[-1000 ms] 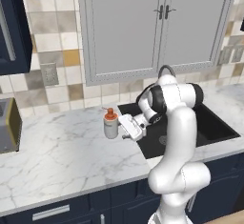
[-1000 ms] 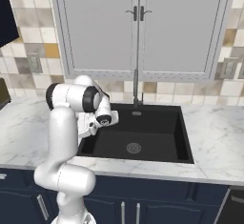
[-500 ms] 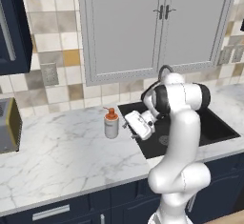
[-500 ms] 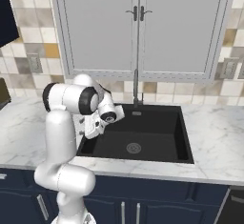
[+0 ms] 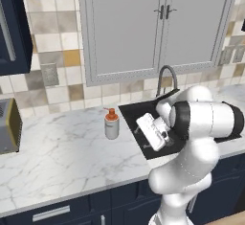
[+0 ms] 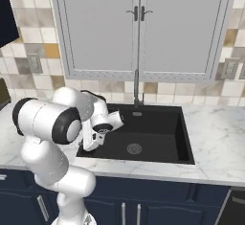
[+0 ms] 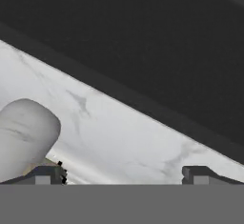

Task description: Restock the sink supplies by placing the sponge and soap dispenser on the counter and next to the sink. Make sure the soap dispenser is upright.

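On the marble surface point(image 5: 62, 147), just left of the black sink point(image 6: 153, 133), the soap dispenser point(image 5: 111, 123) stands upright. Over the sink's left edge hangs the pincer point(image 7: 123, 173), its jaws wide and holding nothing, with the bottle clear of the fingertips point(image 7: 47, 173).

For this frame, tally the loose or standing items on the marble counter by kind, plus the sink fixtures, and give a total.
Soap dispenser: 1, upright on the counter left of the sink
Toaster: 1, at the left edge
Faucet: 1, behind the sink
Sink basin: 1
Total: 4
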Controlling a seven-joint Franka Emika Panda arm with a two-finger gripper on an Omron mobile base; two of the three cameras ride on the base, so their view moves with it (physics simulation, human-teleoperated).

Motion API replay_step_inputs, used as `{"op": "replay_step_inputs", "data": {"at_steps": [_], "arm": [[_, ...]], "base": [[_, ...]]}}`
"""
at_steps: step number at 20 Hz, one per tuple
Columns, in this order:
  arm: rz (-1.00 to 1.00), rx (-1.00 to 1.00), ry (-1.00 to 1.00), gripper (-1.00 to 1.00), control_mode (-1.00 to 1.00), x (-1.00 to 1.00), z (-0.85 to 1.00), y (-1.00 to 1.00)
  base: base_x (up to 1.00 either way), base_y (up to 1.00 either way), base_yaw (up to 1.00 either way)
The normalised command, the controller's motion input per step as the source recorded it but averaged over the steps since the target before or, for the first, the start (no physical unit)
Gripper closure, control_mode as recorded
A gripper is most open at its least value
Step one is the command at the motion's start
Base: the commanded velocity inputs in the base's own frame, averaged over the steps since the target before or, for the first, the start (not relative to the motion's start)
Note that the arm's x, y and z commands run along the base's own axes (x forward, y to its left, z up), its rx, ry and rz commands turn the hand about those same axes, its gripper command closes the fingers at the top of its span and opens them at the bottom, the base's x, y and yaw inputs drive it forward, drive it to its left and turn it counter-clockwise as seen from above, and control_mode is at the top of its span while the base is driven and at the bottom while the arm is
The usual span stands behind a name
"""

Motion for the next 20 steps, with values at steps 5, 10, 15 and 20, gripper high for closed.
{"op": "replay_step_inputs", "data": {"at_steps": [5, 10, 15, 20], "arm": [[-0.07, -0.15, -0.3, -1.0, -1.0, -1.0, 0.75, -0.34], [-0.07, -0.31, -0.28, -1.0, -1.0, -0.94, 0.9, -0.33], [0.0, -0.45, -0.24, -1.0, -1.0, -0.79, 0.71, -0.22], [0.0, -0.2, -0.22, -1.0, -1.0, -0.65, 0.24, -0.01]], "base": [[0.0, 0.0, 0.0], [0.0, 0.0, 0.0], [0.0, 0.0, 0.0], [0.0, 0.0, 0.0]]}}
